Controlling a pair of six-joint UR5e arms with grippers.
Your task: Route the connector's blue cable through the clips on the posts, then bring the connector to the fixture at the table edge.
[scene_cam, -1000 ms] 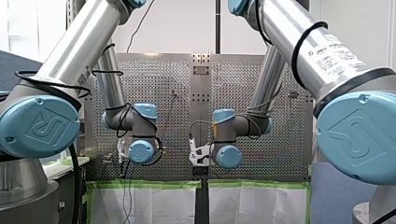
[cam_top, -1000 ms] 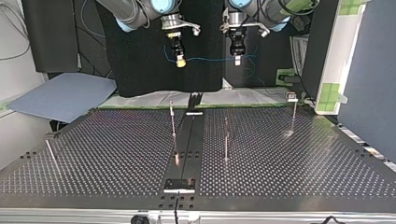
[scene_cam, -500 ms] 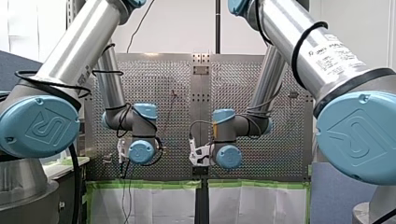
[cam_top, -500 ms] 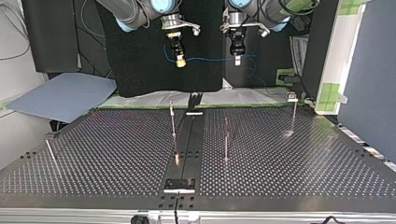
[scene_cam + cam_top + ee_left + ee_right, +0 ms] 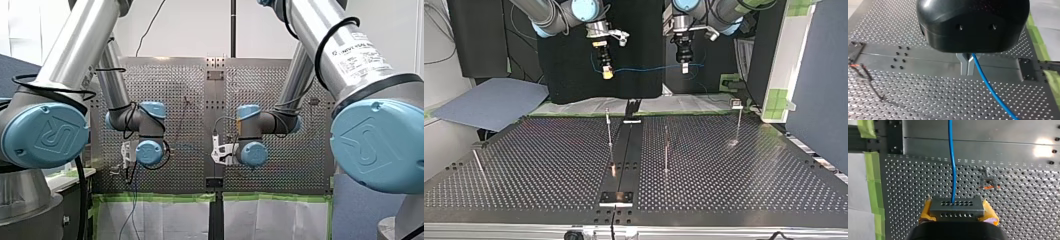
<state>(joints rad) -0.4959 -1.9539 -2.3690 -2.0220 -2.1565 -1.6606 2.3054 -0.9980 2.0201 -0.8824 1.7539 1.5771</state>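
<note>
R gripper (image 5: 957,213): yellow pads clamped on connector (image 5: 957,207), held high above table (image 5: 549,165) at its far edge, left of centre in top view. Cable (image 5: 644,68) runs approx. level to L gripper (image 5: 967,65), metal fingers pinched shut on it. Posts (image 5: 609,129) stand well below cable.

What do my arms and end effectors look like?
My left arm and my right arm are silver tubes with pale-blue joint caps and black cables alongside. My left end effector is black with metal fingers; my right end effector has yellow pads.
</note>
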